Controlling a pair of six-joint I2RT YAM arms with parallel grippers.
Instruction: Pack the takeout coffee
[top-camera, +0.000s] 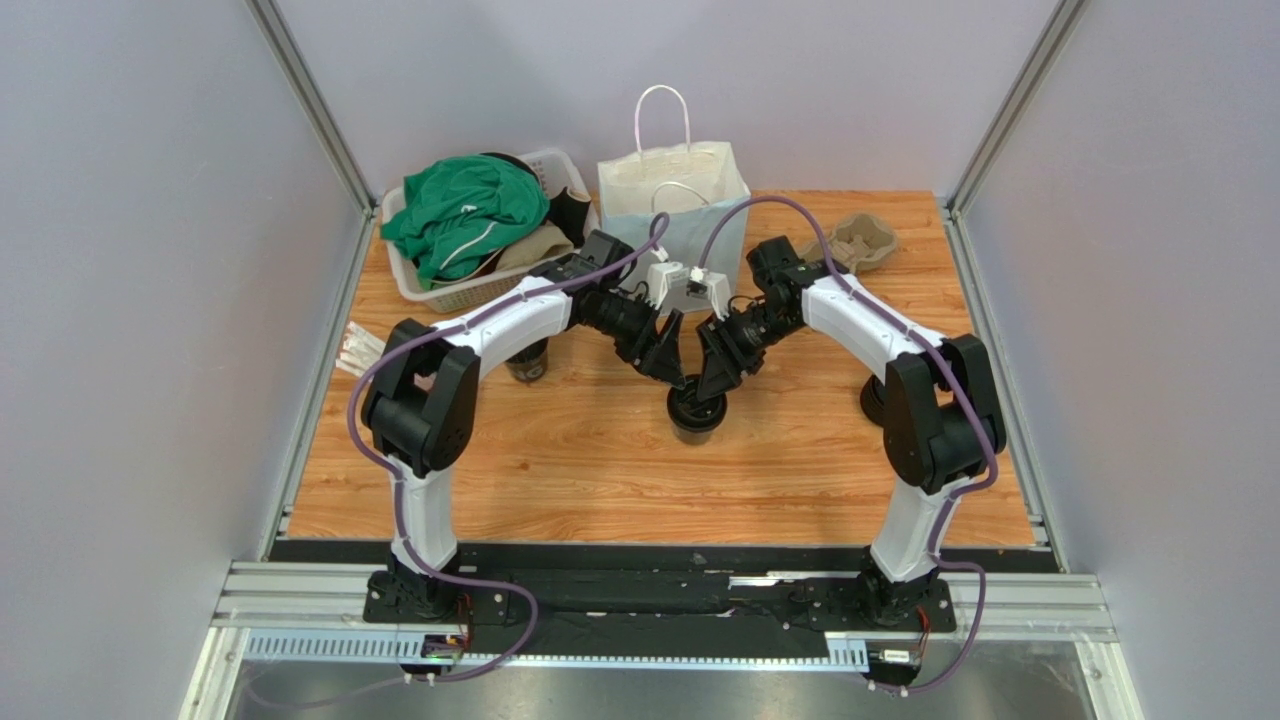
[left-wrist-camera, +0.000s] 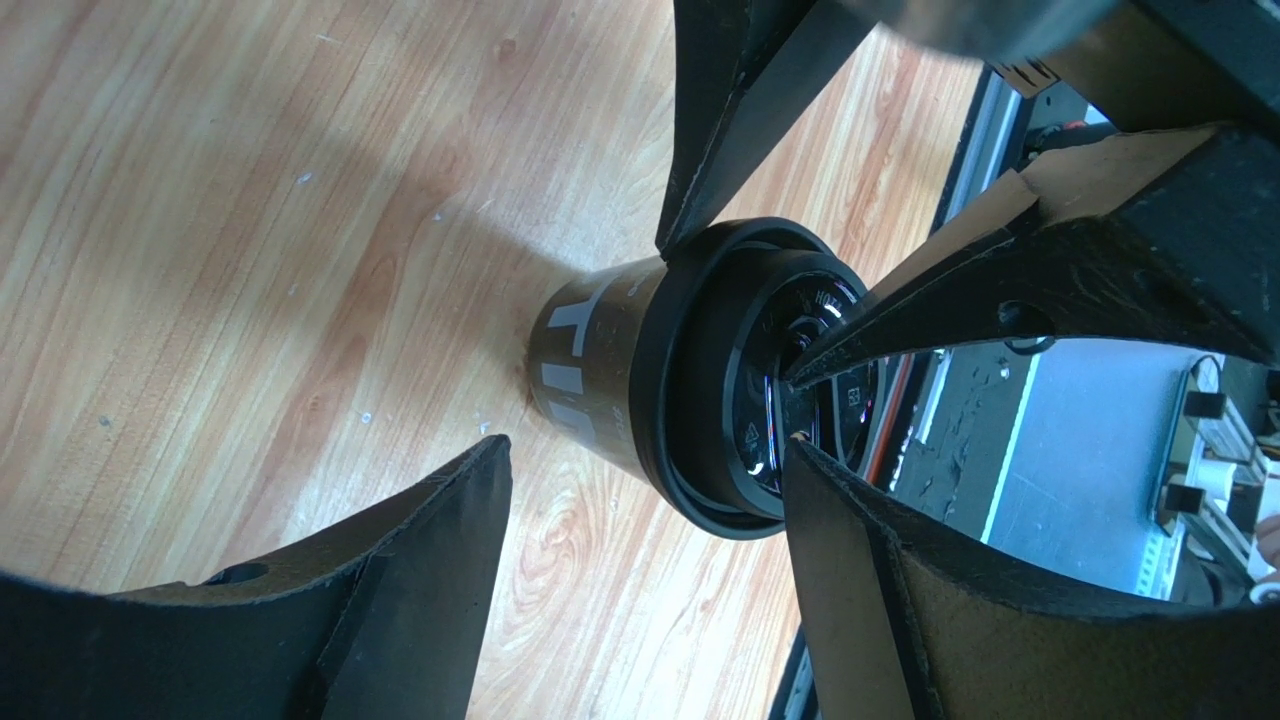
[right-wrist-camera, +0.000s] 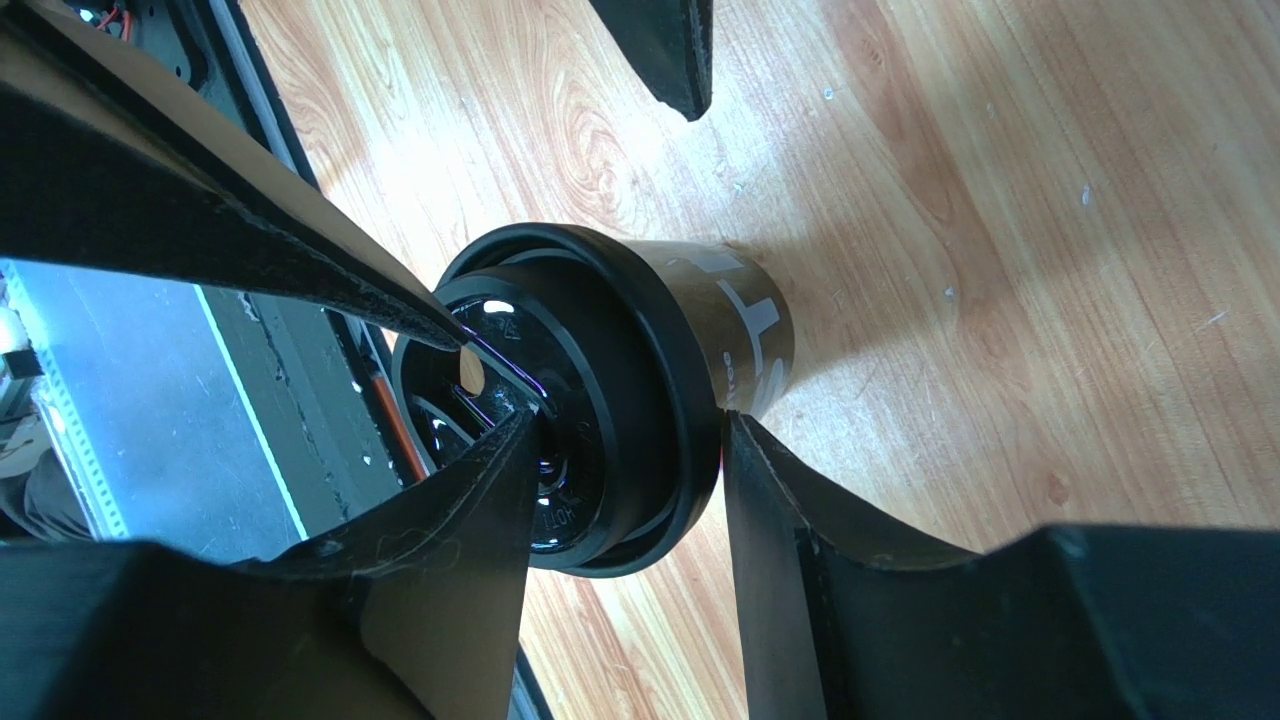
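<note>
Wooden desk (top-camera: 496, 480), takeout coffee (top-camera: 697, 411) upright: likely light, crushable paper, slick lid (right-wrist-camera: 639, 338). At 2 o'clock right tool (right-wrist-camera: 628, 428) pinches lid rim; left tool (left-wrist-camera: 643, 450) spread. Safer hold: mid-wall.

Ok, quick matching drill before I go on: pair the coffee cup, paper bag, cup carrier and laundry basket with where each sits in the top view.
Things:
1. takeout coffee
2. white paper bag
3. cardboard cup carrier
4. laundry basket

Places:
A. back left corner
B. back right
C. middle of the table
D. back middle

Pairs: 1-C, 2-D, 3-B, 4-A
</note>
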